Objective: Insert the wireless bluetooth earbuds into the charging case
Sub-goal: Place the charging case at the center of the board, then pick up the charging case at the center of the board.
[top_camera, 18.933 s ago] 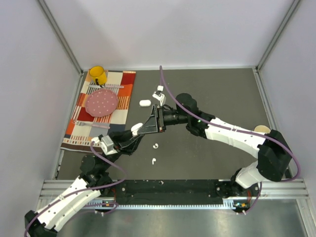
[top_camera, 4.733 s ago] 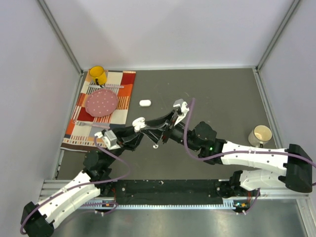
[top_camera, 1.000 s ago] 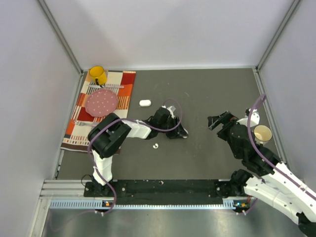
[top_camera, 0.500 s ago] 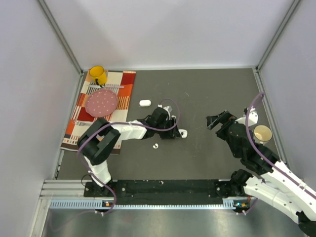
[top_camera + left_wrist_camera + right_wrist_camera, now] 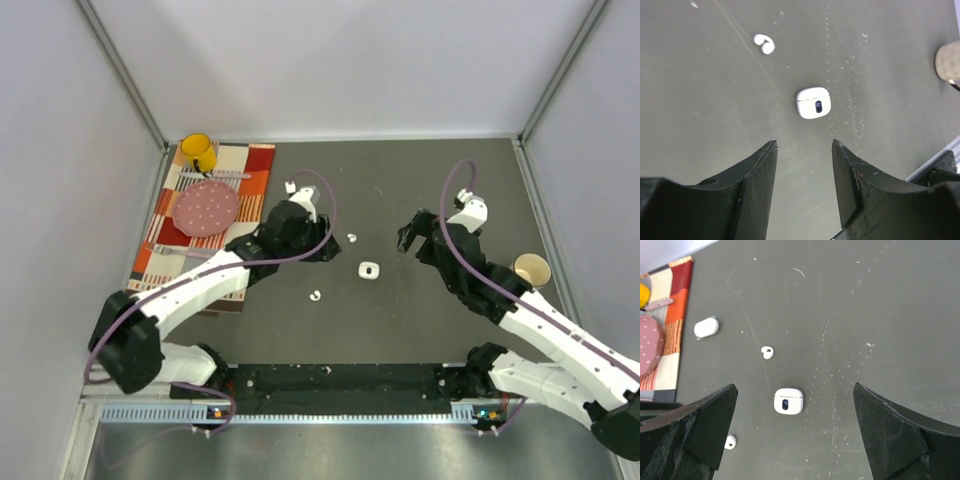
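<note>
The white charging case (image 5: pixel 368 270) lies flat on the dark table, a small dark mark facing up; it also shows as the case (image 5: pixel 813 102) and the case (image 5: pixel 788 401). One earbud (image 5: pixel 352 237) rests just beyond it, another earbud (image 5: pixel 316 295) nearer the front left. In the wrist views I see the far earbud (image 5: pixel 764 44), again the far earbud (image 5: pixel 768 352), and the near earbud (image 5: pixel 730 442). My left gripper (image 5: pixel 326 250) (image 5: pixel 804 145) hangs open and empty to the case's left. My right gripper (image 5: pixel 408 237) (image 5: pixel 794 386) is wide open above the case's right, holding nothing.
A second white oval case (image 5: pixel 706 327) lies near the patterned mat (image 5: pixel 245 200), which carries a pink plate (image 5: pixel 207 207) and a yellow mug (image 5: pixel 198 152). A beige cup (image 5: pixel 530 268) stands at the right. The metal rail (image 5: pixel 350 385) runs along the front.
My left arm has drawn back leftward off the case and its jaws have parted; case and far earbud now lie uncovered. My right gripper has moved left and farther back, nearer the case.
</note>
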Tool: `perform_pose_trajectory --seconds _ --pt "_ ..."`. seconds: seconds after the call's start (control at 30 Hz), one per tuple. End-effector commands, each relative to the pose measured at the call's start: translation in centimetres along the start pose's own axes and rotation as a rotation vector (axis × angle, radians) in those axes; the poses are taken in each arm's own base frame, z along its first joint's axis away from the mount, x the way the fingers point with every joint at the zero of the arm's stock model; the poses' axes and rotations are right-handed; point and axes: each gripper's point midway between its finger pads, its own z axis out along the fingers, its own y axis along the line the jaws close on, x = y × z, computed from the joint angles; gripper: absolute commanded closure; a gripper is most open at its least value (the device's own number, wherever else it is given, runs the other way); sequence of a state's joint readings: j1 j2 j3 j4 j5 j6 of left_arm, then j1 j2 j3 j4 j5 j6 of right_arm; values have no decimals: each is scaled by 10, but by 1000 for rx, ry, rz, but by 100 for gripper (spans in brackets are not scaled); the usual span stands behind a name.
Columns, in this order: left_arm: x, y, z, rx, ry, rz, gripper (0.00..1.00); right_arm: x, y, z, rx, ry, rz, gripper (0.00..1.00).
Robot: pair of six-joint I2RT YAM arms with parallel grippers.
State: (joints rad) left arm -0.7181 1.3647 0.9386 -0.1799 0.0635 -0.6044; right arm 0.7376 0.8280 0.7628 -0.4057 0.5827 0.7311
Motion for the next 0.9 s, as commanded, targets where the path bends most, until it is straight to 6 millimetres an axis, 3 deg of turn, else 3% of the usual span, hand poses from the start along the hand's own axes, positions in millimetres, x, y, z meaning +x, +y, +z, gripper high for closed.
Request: perform_pose_trajectory --seconds 0.0,0.07,0.1,0.27,0.3,0.37,0.4,0.47,0.5,0.53,0.63,0.67,0.73,0.77,0.8,0.87 --pt "-4 40 -28 -162 -44 87 47 -26 27 12 -92 -22 -30 1" --pt "-10 55 -41 -225 -97 83 47 -25 31 20 -107 13 -25 1" --pt "-2 66 -42 -250 -94 77 47 -25 31 22 -105 17 -16 1" --pt "-27 101 -50 -271 -154 -10 41 -21 42 20 -149 52 41 1" --pt "-44 109 -53 -283 -181 -31 42 -15 42 19 -152 68 63 1" --pt "-49 121 -42 -310 -154 -56 42 -9 43 15 -176 91 90 1" --pt "-65 124 -41 -321 -178 -71 42 -5 42 14 -176 101 118 1" --pt "-66 138 -21 -356 -131 -92 41 3 38 9 -187 120 147 1" --pt "-83 133 -17 -343 -144 -87 37 9 36 8 -187 133 165 1" --pt "-77 139 0 -347 -91 -84 36 11 36 5 -197 141 170 1" --pt "-90 133 27 -305 -32 -70 34 13 36 -1 -223 145 172 1" --pt "-105 127 33 -283 -46 -61 34 13 35 -3 -227 142 171 1" --pt "-101 140 52 -308 0 -71 33 10 32 -6 -229 124 173 1" --pt "-114 138 56 -306 -18 -68 33 9 32 -7 -231 120 172 1" --pt "-107 149 65 -333 17 -79 32 7 31 -9 -233 108 167 1" --pt "-119 157 70 -374 3 -79 30 5 29 -9 -232 99 156 1"
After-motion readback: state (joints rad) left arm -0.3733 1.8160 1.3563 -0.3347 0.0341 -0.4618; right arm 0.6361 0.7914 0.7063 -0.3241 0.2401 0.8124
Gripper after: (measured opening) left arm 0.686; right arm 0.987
